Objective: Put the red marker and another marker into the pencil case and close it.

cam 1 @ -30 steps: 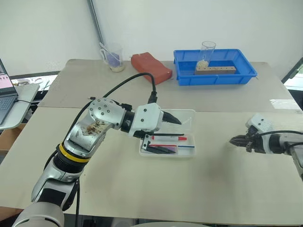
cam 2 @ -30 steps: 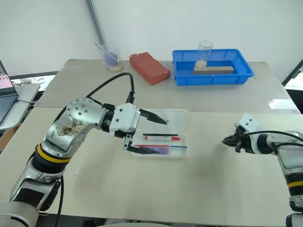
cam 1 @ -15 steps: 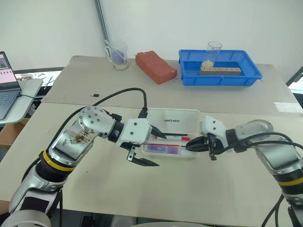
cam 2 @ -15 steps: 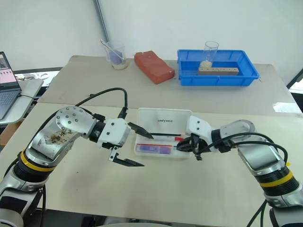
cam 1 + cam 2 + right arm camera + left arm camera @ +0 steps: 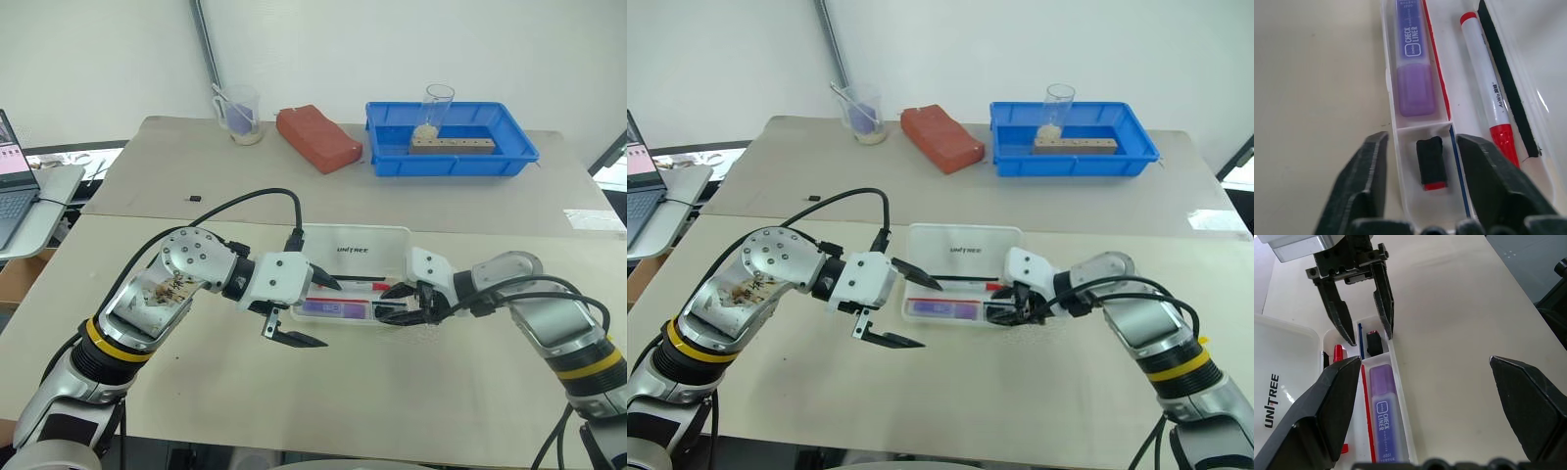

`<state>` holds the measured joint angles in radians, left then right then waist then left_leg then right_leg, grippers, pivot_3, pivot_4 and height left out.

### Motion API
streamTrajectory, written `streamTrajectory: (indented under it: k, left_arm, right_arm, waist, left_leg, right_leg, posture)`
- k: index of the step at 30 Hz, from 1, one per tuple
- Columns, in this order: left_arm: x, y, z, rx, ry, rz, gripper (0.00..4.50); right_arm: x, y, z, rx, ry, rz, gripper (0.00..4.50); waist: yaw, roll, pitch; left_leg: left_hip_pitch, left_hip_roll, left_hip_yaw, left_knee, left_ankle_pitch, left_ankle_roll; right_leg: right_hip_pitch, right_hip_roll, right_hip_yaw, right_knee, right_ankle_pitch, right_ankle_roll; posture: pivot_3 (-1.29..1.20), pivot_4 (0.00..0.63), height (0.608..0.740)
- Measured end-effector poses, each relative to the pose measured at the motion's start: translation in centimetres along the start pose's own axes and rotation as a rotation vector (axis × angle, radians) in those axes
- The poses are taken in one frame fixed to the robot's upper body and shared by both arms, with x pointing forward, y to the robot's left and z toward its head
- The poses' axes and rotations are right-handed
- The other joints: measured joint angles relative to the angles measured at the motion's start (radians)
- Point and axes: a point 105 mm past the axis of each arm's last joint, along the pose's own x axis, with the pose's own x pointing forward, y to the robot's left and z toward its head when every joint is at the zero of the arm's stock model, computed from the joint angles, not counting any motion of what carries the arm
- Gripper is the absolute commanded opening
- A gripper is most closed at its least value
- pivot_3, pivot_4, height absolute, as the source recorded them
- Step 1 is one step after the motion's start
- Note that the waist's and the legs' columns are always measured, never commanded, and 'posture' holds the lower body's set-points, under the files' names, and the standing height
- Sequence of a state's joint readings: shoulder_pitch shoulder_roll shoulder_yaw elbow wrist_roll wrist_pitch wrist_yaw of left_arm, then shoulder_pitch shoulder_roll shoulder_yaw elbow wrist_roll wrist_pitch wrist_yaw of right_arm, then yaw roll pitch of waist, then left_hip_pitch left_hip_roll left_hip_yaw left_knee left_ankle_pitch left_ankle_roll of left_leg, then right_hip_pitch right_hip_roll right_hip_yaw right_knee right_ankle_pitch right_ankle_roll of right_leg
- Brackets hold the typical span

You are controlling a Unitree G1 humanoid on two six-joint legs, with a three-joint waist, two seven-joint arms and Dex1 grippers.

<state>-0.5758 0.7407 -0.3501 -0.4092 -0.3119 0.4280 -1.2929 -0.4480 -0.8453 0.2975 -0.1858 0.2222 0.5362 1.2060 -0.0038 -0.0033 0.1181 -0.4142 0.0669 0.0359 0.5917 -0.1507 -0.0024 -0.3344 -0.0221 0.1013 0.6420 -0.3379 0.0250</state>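
While my left gripper [image 5: 312,311] hung spread beside the pencil case [image 5: 364,253], both the purple highlighter [image 5: 1414,77] and red marker [image 5: 1487,95] lay inside. My right gripper [image 5: 1362,316] straddled its end wall, parted. Its thin lid looked light and flexible; I judged the free edge best.

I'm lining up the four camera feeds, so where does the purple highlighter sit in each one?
Left eye: purple highlighter, in the case's front row.
Right eye, same row.
Left wrist, lower middle, label showing.
Right wrist, upper middle.
Shared landmark: the thin red strip on the divider alongside it in the pencil case.
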Motion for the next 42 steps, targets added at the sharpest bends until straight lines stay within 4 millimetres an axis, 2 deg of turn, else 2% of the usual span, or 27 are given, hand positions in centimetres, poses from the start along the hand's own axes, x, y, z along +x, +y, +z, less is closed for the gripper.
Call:
streamTrajectory:
  k: [2, 5, 6, 7, 9, 12, 16, 17, 19, 22, 27, 30, 34, 36, 39, 42]
  left_arm:
    - [-0.3, 0.8, -0.1, -0.011, 0.008, 0.029, 4.5]
    - [-0.8, 4.0, -0.4, -0.07, -0.016, 0.158, 4.5]
    - [-1.2, 5.8, -0.6, -0.1, -0.038, 0.236, 4.5]
    - [-1.8, 7.7, -1.2, -0.127, -0.041, 0.328, 4.23]
    - [-2.8, 10.2, -2.5, -0.153, -0.026, 0.455, 3.66]
    - [-3.7, 13.5, -4.9, -0.205, 0.01, 0.62, 2.26]
    - [-3.6, 15.9, -6.7, -0.205, 0.071, 0.707, 0.23]
    - [-3.5, 16.4, -7.1, -0.203, 0.096, 0.719, 0.06]
    - [-3.5, 16.9, -7.6, -0.198, 0.132, 0.724, 0.06]
    - [-2.5, 16.3, -8.5, -0.217, 0.168, 0.64, 0.06]
    - [-0.9, 14.6, -8.5, -0.273, 0.147, 0.453, 0.06]
    - [-0.5, 13.8, -7.8, -0.302, 0.109, 0.364, 0.06]
    - [-0.8, 12.3, -6.2, -0.257, 0.083, 0.238, 0.06]
    - [-0.5, 11.0, -5.8, -0.242, 0.07, 0.176, 0.06]
    - [0.9, 8.0, -5.9, -0.234, 0.064, 0.066, 0.06]
    - [2.2, 5.6, -6.6, -0.249, 0.072, -0.004, 0.06]
  right_arm:
    - [-0.6, -0.1, 0.5, 0.003, -0.013, -0.01, 4.39]
    - [-2.0, -0.3, 2.0, 0.012, -0.066, -0.06, 4.45]
    - [-2.8, -0.3, 3.0, 0.011, -0.103, -0.092, 4.45]
    - [-3.5, -0.3, 4.0, 0.016, -0.141, -0.133, 4.48]
    - [-4.1, -0.2, 4.9, 0.032, -0.189, -0.186, 4.5]
    - [-4.7, -0.1, 5.9, 0.072, -0.231, -0.263, 4.5]
    - [-5.3, 0.2, 7.0, 0.084, -0.256, -0.323, 4.5]
    - [-5.6, 0.3, 7.2, 0.086, -0.26, -0.338, 4.5]
    - [-5.9, 0.4, 7.5, 0.086, -0.263, -0.357, 4.5]
    - [-6.3, 0.8, 8.0, 0.081, -0.269, -0.379, 4.5]
    - [-7.1, 1.0, 8.2, 0.078, -0.265, -0.412, 4.5]
    - [-7.4, 1.1, 8.2, 0.074, -0.259, -0.419, 4.5]
    - [-7.7, 1.3, 8.3, 0.067, -0.249, -0.407, 4.5]
    - [-7.7, 1.5, 8.5, 0.067, -0.251, -0.393, 4.5]
    - [-7.6, 1.8, 8.5, 0.07, -0.243, -0.363, 4.5]
    - [-6.9, 2.5, 7.6, 0.089, -0.195, -0.319, 4.5]
  waist:
    - [0.002, 0.0, 0.0]
    - [0.009, 0.0, 0.0]
    - [0.011, 0.0, 0.0]
    - [0.013, 0.0, 0.0]
    - [0.013, -0.001, 0.0]
    - [0.013, -0.001, 0.0]
    - [0.012, -0.001, 0.0]
    - [0.012, -0.002, 0.0]
    - [0.012, -0.002, 0.0]
    - [0.009, -0.001, 0.0]
    - [0.004, -0.001, 0.0]
    - [-0.001, -0.001, 0.0]
    - [-0.01, -0.001, 0.0]
    - [-0.015, 0.0, 0.0]
    - [-0.015, 0.0, 0.0]
    - [-0.011, 0.0, 0.0]
  left_leg:
    - [0.0, 0.0, 0.0, 0.0, 0.0, 0.0]
    - [0.0, 0.0, 0.0, 0.001, 0.0, 0.0]
    - [0.0, 0.0, 0.0, 0.001, 0.0, 0.0]
    - [0.0, 0.0, -0.001, 0.001, 0.0, 0.0]
    - [0.0, -0.001, -0.001, 0.0, 0.0, 0.0]
    - [-0.001, -0.001, -0.001, 0.0, 0.0, 0.0]
    - [-0.002, -0.001, -0.001, 0.0, 0.0, 0.0]
    - [-0.002, -0.002, -0.001, -0.001, 0.0, 0.0]
    - [-0.002, -0.002, -0.001, -0.001, 0.0, 0.0]
    - [-0.002, -0.002, -0.001, -0.001, 0.0, 0.0]
    - [-0.003, -0.002, -0.001, -0.001, 0.0, 0.0]
    - [-0.003, -0.001, -0.002, -0.002, 0.0, 0.0]
    - [-0.004, -0.001, -0.002, -0.002, 0.0, 0.0]
    - [-0.003, -0.001, -0.002, -0.002, 0.0, 0.0]
    - [-0.002, -0.001, -0.002, -0.002, 0.0, 0.0]
    - [-0.002, -0.001, -0.002, -0.002, 0.0, 0.0]
  right_leg:
    - [0.0, 0.0, 0.0, 0.0, 0.0, 0.0]
    - [0.0, 0.0, 0.0, 0.0, -0.001, 0.001]
    - [0.0, 0.0, 0.0, 0.0, -0.001, 0.001]
    - [0.0, 0.0, 0.0, 0.0, -0.001, 0.001]
    - [0.0, 0.0, -0.001, 0.0, 0.0, 0.0]
    - [-0.001, 0.0, 0.0, 0.0, 0.001, -0.002]
    - [-0.002, 0.0, 0.0, 0.0, 0.001, -0.002]
    - [-0.002, 0.0, 0.0, 0.0, 0.001, -0.002]
    - [-0.002, 0.0, 0.0, 0.0, 0.0, 0.0]
    - [-0.002, 0.0, 0.0, 0.0, 0.0, 0.0]
    - [-0.003, 0.0, -0.001, 0.0, 0.0, -0.001]
    - [-0.003, 0.0, -0.001, 0.0, 0.0, 0.0]
    - [-0.003, 0.0, -0.001, 0.0, 0.001, -0.001]
    - [-0.002, 0.0, -0.001, 0.0, 0.001, -0.001]
    - [-0.002, 0.0, -0.001, 0.0, 0.001, -0.002]
    - [-0.001, 0.0, -0.001, 0.0, 0.001, -0.002]
  posture:
    - [0.0, 0.15, 0.74]
    - [0.0, 0.15, 0.74]
    - [0.0, 0.15, 0.74]
    - [0.0, 0.15, 0.74]
    - [0.0, 0.15, 0.74]
    - [0.0, 0.15, 0.74]
    - [0.0, 0.15, 0.74]
    - [0.0, 0.15, 0.74]
    - [0.0, 0.15, 0.74]
    - [0.0, 0.15, 0.74]
    - [0.0, 0.15, 0.74]
    - [0.0, 0.15, 0.74]
    - [0.0, 0.15, 0.74]
    - [0.0, 0.15, 0.74]
    - [0.0, 0.15, 0.74]
    - [0.0, 0.15, 0.74]
